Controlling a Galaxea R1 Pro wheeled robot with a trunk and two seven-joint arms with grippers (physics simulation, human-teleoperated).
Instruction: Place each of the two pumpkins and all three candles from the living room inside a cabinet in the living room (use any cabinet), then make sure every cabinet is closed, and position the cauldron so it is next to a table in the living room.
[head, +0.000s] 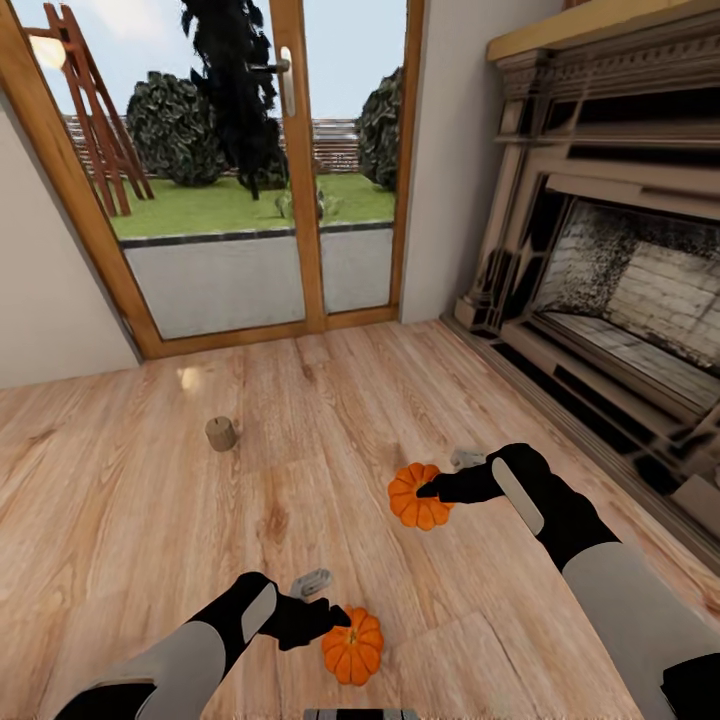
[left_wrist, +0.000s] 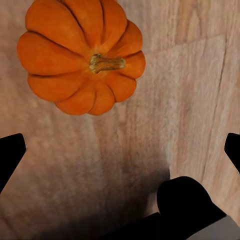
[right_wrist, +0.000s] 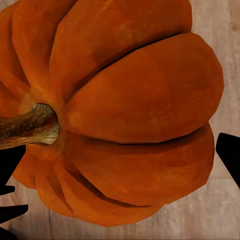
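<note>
One orange pumpkin sits on the wooden floor (head: 150, 480) in front of the glass patio door (head: 290, 170); another is at the right pincer. The farther pumpkin (head: 418, 496) is between the door and the nearer pumpkin (head: 353, 646), closer to the stone fireplace (head: 620, 270).

The right pincer (head: 428, 490) is at the farther pumpkin, its dark fingertips (right_wrist: 229, 155) spread wide on either side of the ribbed body (right_wrist: 120, 110) in the right wrist view. Whether they touch the skin is hard to judge.

The left pincer (head: 335, 618) hovers just beside the nearer pumpkin, jaws parted and holding nothing. In the left wrist view that pumpkin (left_wrist: 82, 55) lies ahead of the spread fingertips (left_wrist: 10, 155), not between them.

One tan candle (head: 221, 433) stands upright on the floor, nearer the door than either pumpkin and well apart from both.
</note>
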